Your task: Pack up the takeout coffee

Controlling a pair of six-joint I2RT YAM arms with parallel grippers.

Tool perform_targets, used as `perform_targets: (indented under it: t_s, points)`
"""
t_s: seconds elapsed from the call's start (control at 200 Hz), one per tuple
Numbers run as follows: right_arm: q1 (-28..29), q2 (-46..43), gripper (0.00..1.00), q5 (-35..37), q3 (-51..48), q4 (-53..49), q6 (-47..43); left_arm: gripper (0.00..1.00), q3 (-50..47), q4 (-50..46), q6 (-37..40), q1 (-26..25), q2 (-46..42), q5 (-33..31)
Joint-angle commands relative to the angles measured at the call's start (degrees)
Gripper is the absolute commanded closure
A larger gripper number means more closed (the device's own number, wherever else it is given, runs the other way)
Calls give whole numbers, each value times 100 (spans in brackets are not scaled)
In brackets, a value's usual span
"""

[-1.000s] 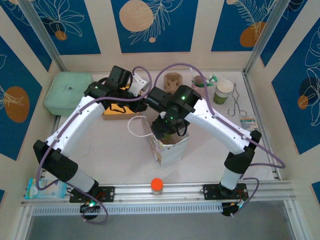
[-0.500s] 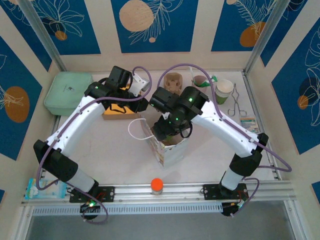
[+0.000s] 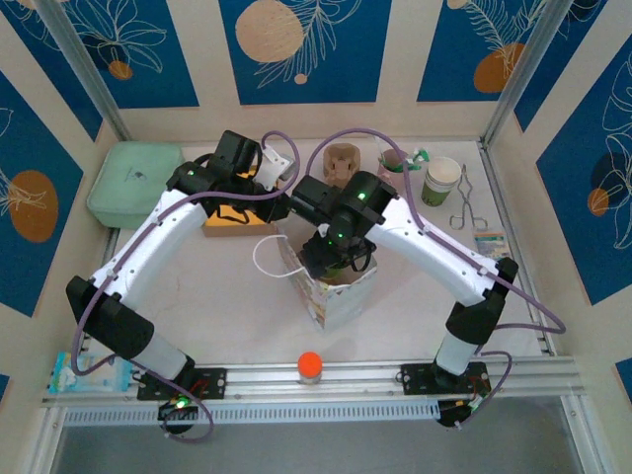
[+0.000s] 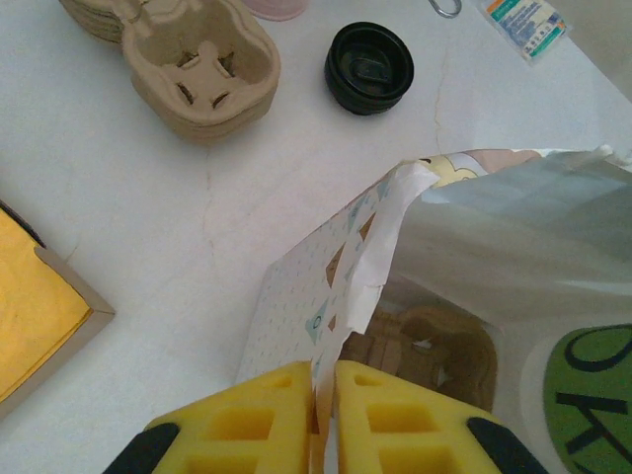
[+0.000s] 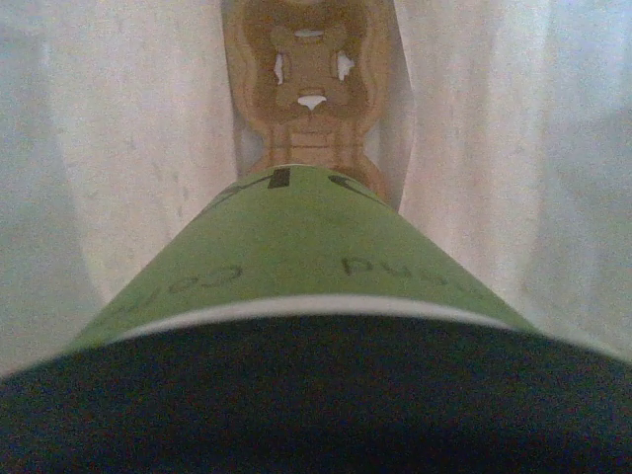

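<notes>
Left jaws (image 4: pixel 324 375) are clenched on the top edge of the paper bag (image 4: pixel 296 296), with the yellow fingers (image 4: pixel 257 415) pinching the rim flat between them and holding that side of the mouth open. Right jaws (image 3: pixel 334 259) are down in the bag's opening, grasping the takeout coffee (image 5: pixel 296 237). You can't actually see the fingers in the right wrist view, but the cup sits right up against the camera, black lid nearest and green body pointing down into the bag.

So the coffee is inside the bag, white walls on both sides, right above the brown pulp cup carrier (image 5: pixel 308 69) lying at the bottom. Can't tell if the cup's base is touching the carrier or not.

Outward from there: the bag stands upright mid-bench (image 4: pixel 148 217), and a stack of spare carriers (image 4: pixel 197 59) sits further back with a loose black lid (image 4: pixel 368 67) beside it. There's a mint-green container (image 3: pixel 133 183) at the back left, white-rimmed green cups (image 3: pixel 441 181) and metal tongs (image 3: pixel 462 202) at the back right.
</notes>
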Motion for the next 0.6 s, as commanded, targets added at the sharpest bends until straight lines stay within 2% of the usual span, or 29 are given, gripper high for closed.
perform_targets:
  t_s: [0.0, 0.205, 0.35, 0.595]
  points:
    - [91, 99, 57, 25, 128, -134, 90, 86, -99, 30, -20, 31, -133, 13]
    - [4, -64, 57, -352, -247, 273, 13, 83, -152, 43, 4, 37, -178, 58]
    - [-153, -73, 58, -102, -452, 162, 144, 84, -180, 26, 24, 40, -214, -6]
    - [29, -81, 58, -450, -619, 472, 29, 86, -162, -2, 33, 31, -205, -63]
